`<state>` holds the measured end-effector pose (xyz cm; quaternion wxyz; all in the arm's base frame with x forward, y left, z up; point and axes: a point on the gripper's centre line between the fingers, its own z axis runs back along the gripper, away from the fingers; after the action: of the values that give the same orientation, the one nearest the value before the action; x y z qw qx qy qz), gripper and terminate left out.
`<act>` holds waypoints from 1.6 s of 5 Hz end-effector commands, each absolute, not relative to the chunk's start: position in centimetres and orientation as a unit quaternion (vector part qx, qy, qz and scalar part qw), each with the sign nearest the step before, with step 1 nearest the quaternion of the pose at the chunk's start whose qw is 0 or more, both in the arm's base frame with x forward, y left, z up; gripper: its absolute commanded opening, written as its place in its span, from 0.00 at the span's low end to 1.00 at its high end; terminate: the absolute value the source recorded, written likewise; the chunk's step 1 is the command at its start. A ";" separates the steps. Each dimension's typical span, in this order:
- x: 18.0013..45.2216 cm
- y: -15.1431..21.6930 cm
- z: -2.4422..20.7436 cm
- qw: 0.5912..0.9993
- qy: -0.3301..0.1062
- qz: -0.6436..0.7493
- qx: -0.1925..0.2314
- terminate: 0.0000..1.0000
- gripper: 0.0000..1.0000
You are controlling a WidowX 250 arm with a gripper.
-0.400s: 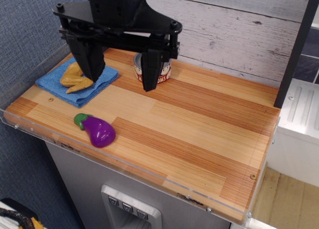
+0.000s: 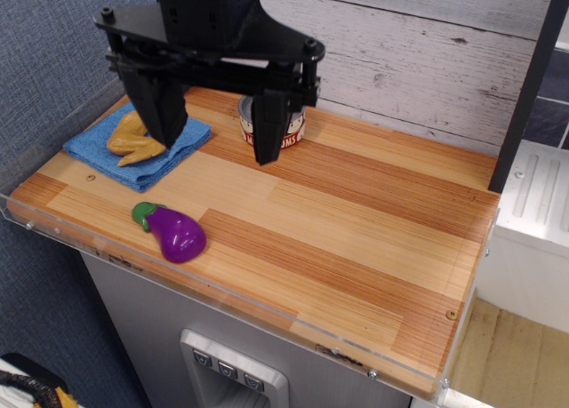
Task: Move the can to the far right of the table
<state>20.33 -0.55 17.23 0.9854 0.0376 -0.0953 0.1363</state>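
Observation:
The can (image 2: 291,132) stands upright at the back middle of the table (image 2: 356,248), mostly hidden behind my right finger; part of its red-and-cream label shows. My black gripper (image 2: 216,131) hangs open above the table's back left, its fingers wide apart. The right finger (image 2: 269,128) is in front of the can, the left finger (image 2: 162,106) is over the blue cloth. Nothing is held between the fingers.
A blue cloth (image 2: 133,146) lies at the back left with a yellow object (image 2: 133,138) on it. A purple eggplant (image 2: 173,232) lies near the front left edge. A clear acrylic rim (image 2: 267,315) runs along the front. A grey plank wall stands behind.

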 end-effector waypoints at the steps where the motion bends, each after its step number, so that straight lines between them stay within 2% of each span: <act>1: 23.8 3.8 15.7 0.948 -0.059 0.310 0.049 0.00 1.00; 3: 27.2 8.7 13.8 0.889 -0.099 0.435 0.098 0.00 1.00; 4: 29.1 11.2 13.5 0.859 -0.164 0.478 0.086 0.00 1.00; 5: 31.3 13.0 12.8 0.819 -0.194 0.533 0.086 0.00 1.00; 6: 33.2 14.1 12.1 0.799 -0.201 0.559 0.096 0.00 1.00; 7: 35.2 14.9 11.0 0.801 -0.199 0.555 0.098 0.00 1.00; 8: 37.1 15.3 10.5 0.808 -0.206 0.547 0.074 0.00 1.00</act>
<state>37.53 14.38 8.47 0.8127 0.0781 -0.1840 0.5473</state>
